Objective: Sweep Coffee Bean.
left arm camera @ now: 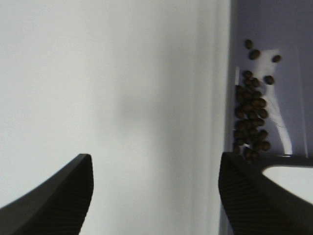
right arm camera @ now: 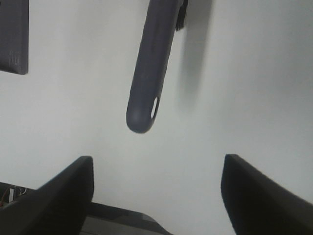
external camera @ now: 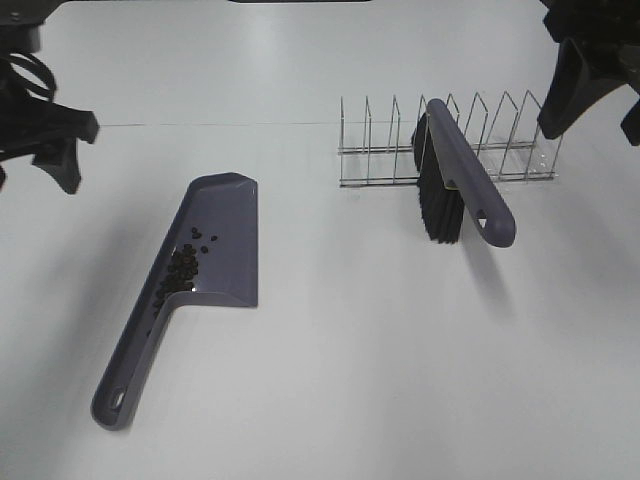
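Coffee beans (external camera: 184,268) lie heaped in the purple dustpan (external camera: 215,245), against its wall near the handle, on the white bench (external camera: 350,350). Brush (external camera: 460,185) leans in wire rack (external camera: 500,140). Left hand (left arm camera: 154,196) and right hand (right arm camera: 156,196): both spread wide, holding nothing, raised clear.

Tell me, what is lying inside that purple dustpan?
Inside the purple dustpan lies a cluster of coffee beans, piled along one side wall near the handle end, with a few loose ones further up. Whether more beans hide beneath the pile cannot be seen.
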`<state>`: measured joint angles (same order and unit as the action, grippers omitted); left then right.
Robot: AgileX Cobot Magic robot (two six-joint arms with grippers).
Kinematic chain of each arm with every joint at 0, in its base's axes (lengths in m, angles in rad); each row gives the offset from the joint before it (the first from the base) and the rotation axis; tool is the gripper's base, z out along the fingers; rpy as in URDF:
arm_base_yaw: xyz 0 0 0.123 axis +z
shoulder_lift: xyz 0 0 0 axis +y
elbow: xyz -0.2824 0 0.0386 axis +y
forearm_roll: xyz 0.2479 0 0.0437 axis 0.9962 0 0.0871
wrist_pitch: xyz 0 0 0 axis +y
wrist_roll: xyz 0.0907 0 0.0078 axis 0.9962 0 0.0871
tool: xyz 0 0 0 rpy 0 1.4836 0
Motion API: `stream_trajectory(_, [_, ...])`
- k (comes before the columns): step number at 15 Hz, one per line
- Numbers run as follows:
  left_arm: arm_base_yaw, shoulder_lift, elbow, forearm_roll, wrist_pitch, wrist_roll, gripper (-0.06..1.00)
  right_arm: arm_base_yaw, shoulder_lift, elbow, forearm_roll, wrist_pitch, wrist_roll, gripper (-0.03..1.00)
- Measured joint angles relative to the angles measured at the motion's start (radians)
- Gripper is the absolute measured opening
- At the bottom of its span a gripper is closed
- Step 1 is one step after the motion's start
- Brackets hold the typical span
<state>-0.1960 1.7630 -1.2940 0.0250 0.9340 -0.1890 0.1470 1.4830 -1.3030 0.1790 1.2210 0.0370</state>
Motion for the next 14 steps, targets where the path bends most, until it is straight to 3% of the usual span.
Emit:
stream_trajectory(4, [0.078, -0.124, 0.02, 0.026, 0.08, 0.04, 0.66, 0.0, -0.161, 0.146, 0.0, 0.0, -0.01, 0.64])
stream_trajectory(10, [0.078, -0.432, 0.303, 0.044, 0.075, 0.04, 0.66, 0.0, -0.472, 0.352, 0.0, 0.001, -0.014, 0.64])
stream_trajectory(12, [0.078, -0.641, 0.432, 0.044, 0.08, 0.04, 0.66, 0.0, -0.641, 0.453, -0.001, 0.002, -0.019, 0.64])
stream_trajectory(14, [0.078, -0.732, 0.477, 0.045, 0.097, 0.04, 0.66, 0.0, -0.72, 0.491, -0.006, 0.003, -0.019, 0.64])
